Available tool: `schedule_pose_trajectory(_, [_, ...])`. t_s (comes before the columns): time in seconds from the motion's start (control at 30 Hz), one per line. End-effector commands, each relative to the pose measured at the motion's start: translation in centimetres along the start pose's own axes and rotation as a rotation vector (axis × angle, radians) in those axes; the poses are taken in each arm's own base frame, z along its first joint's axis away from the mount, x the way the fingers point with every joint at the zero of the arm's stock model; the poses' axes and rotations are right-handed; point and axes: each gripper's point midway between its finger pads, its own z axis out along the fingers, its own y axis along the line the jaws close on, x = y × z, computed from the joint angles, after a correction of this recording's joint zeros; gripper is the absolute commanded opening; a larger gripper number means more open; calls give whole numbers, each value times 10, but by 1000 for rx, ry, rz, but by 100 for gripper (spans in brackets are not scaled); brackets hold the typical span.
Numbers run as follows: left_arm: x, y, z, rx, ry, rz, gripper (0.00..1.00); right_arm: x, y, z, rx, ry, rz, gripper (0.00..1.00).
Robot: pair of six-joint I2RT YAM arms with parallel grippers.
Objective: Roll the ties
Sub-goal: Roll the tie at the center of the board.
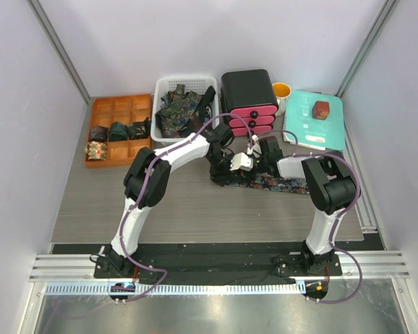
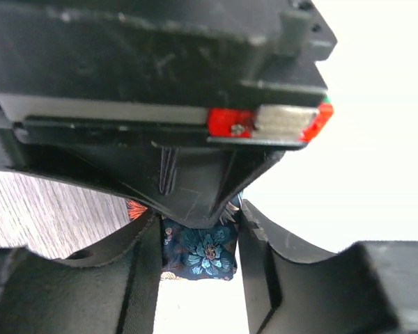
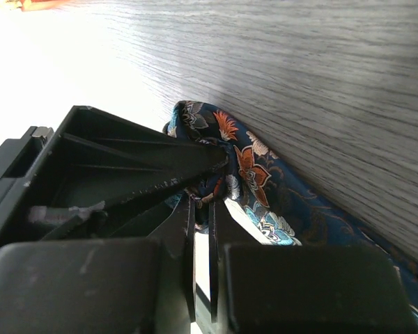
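The dark floral fabric tie (image 1: 282, 184), lying right of the worktop's (image 1: 97, 209) centre, is pinched by the right pincer (image 3: 217, 161). The left pincer (image 2: 198, 233) straddles it, and whether it is gripped cannot be told. The fabric is best pulled taut so a tight, even roll is wound.

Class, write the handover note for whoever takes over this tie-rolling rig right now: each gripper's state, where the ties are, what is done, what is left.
Left gripper: jaws apart on either side of one end of the tie; whether they press it is unclear.
Right gripper: shut on a fold of the same tie.
Tie: mostly flat on the table, on the near side of the drawer box.
Done: rolled ties sit in the orange tray.
Left: roll this tie, then the loose ties in the white basket.
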Motion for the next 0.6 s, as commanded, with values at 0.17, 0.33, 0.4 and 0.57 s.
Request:
schedule_pose_trajectory(0.17, [13, -12, -41, 26, -105, -71, 66, 6, -51, -9, 191, 18, -8, 1])
schedule_pose_trajectory(0.33, [6, -3, -57, -34, -237, -89, 75, 8, -63, -10, 233, 36, -10, 1])
schedule_pose_trajectory(0.4, [4, 1, -57, -78, -271, -89, 77, 10, -69, -10, 252, 50, -3, 1])
schedule_pose_trajectory(0.57, [-2, 10, -46, -120, -317, -70, 82, 10, -75, -9, 265, 60, 5, 1])
